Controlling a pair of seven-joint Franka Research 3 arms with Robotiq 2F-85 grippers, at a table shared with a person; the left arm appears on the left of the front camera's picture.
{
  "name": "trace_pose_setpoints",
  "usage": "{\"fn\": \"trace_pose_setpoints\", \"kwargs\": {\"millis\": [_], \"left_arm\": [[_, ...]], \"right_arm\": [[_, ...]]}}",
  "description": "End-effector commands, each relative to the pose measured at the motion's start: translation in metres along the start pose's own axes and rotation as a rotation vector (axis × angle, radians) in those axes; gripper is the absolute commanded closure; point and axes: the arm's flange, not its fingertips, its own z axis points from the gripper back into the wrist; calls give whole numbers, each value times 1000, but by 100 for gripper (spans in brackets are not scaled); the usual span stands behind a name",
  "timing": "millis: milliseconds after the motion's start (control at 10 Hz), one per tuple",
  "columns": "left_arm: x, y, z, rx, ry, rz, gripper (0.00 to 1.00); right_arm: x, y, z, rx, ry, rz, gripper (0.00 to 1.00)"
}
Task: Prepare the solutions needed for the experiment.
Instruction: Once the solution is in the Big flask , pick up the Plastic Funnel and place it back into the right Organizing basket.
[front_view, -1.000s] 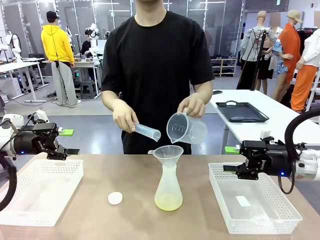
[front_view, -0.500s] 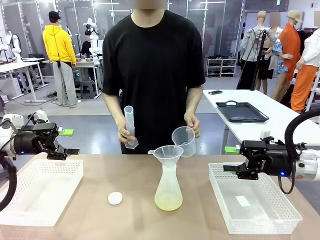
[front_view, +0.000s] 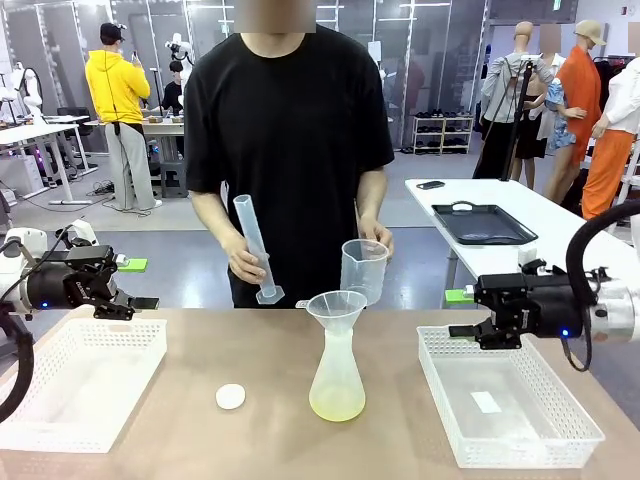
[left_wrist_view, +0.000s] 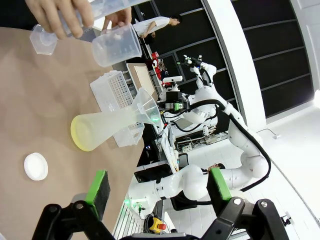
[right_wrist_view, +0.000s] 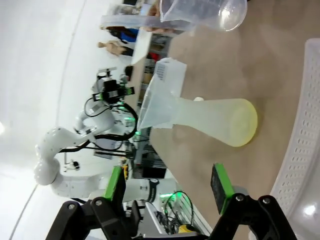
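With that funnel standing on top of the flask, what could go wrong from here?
The funnel sits in the narrow neck of the flask. A bump from the person's measuring tube or jug could probably tip both, spilling the yellow liquid. The small white disc nearby could then get wet.

A grey floor (front_view: 190, 255) runs back to dark-framed glass partitions (front_view: 430, 40) at 12 o'clock, under even indoor light. At 3 o'clock a white side table (front_view: 560, 248) carries 1 black tray (front_view: 483, 224) and 1 phone (front_view: 432, 185), with low shelves (front_view: 446, 133) behind it. At 9 o'clock stand white desks (front_view: 40, 128) and 1 person in a yellow hoodie (front_view: 116, 95).
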Motion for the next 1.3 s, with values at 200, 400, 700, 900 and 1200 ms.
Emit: {"fn": "trace_pose_setpoints", "kwargs": {"millis": [200, 400, 700, 900, 1200], "left_arm": [[0, 0, 0, -1, -4, -20, 0], [0, 0, 0, -1, -4, -20, 0], [0, 0, 0, -1, -4, -20, 0], [0, 0, 0, -1, -4, -20, 0], [0, 0, 0, -1, -4, -20, 0]], "right_arm": [[28, 70, -13, -353, 64, -15, 13], [43, 100, -24, -529, 145, -17, 13], [57, 128, -38, -768, 205, -60, 13], [57, 137, -44, -830, 204, -56, 13], [52, 130, -40, -807, 191, -31, 13]]}}
